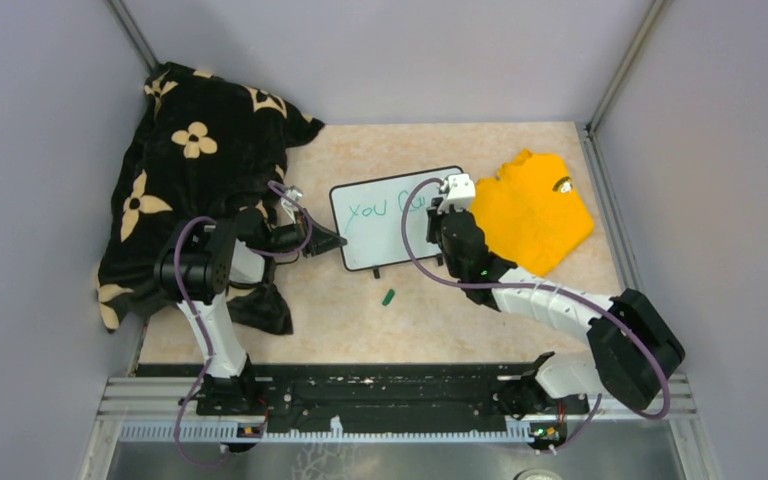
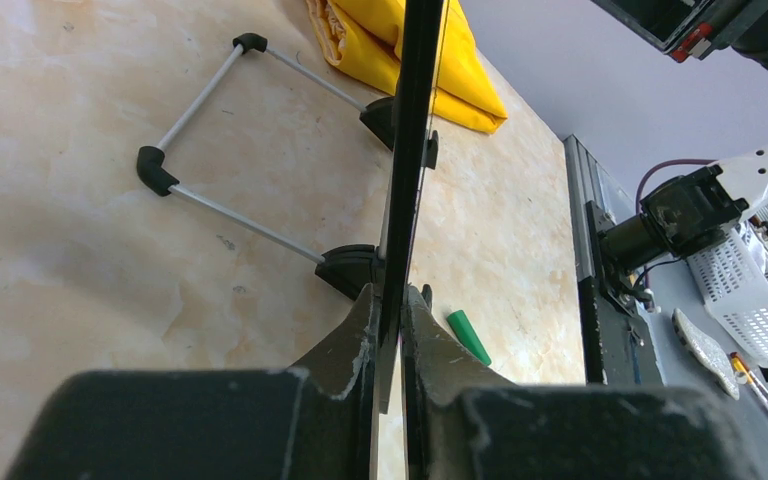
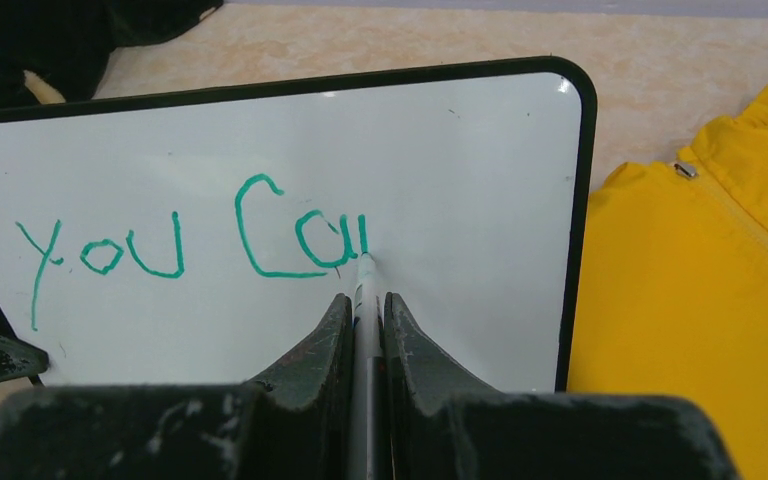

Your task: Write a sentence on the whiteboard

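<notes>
While your left tool (image 2: 392,300) clamps the whiteboard (image 3: 460,150) and right tool (image 3: 365,300) clamps the marker (image 3: 364,280), only "You Ca" is written.

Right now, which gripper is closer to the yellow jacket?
Right. The right gripper holds a marker on the whiteboard beside the yellow jacket; the left gripper clamps the whiteboard's left edge.

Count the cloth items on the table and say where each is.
2. The black flower-patterned cloth is heaped in the far left corner; the yellow garment lies just right of the whiteboard. Anything under the black heap would be hidden.
</notes>
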Robot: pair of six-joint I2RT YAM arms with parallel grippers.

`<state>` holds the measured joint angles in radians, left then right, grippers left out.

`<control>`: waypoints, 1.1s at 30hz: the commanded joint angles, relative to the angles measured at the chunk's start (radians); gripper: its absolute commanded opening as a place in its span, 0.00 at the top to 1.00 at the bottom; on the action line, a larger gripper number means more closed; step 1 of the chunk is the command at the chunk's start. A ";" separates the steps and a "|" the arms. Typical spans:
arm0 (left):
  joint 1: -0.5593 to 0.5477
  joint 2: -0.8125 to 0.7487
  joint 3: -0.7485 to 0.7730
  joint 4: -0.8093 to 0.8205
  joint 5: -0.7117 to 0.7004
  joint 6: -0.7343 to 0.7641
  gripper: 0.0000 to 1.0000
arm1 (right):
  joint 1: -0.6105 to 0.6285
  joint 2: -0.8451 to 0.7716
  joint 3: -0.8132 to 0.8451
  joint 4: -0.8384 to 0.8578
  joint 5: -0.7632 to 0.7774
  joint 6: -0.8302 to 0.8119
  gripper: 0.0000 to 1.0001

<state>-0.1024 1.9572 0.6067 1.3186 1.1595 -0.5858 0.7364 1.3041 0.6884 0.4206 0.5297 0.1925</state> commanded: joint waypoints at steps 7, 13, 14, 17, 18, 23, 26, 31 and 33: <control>-0.006 -0.008 0.002 -0.056 0.005 0.014 1.00 | -0.012 -0.025 -0.018 0.001 0.013 0.029 1.00; -0.008 -0.007 0.001 -0.057 0.005 0.015 1.00 | -0.011 -0.010 0.024 0.006 0.018 0.002 1.00; -0.007 -0.009 0.002 -0.058 0.005 0.015 1.00 | -0.011 -0.007 0.032 0.009 0.019 -0.003 1.00; -0.008 -0.009 0.001 -0.060 0.006 0.017 1.00 | -0.012 0.002 0.055 0.010 0.019 -0.012 1.00; -0.008 -0.009 0.001 -0.061 0.005 0.017 1.00 | -0.011 0.005 0.061 0.010 0.019 -0.015 1.00; -0.008 -0.009 0.001 -0.064 0.005 0.020 1.00 | -0.013 0.015 0.082 0.013 0.016 -0.023 1.00; -0.008 -0.009 0.002 -0.065 0.005 0.021 1.00 | -0.016 0.019 0.088 0.013 0.014 -0.027 1.00; -0.008 -0.008 0.003 -0.066 0.005 0.021 1.00 | -0.026 0.022 0.100 0.015 0.013 -0.031 1.00; -0.009 -0.008 0.002 -0.067 0.005 0.023 1.00 | -0.032 0.023 0.104 0.015 0.013 -0.033 1.00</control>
<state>-0.1070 1.9518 0.6075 1.2999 1.1599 -0.5785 0.7288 1.3178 0.7303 0.4019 0.5293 0.1757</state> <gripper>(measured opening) 0.134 0.112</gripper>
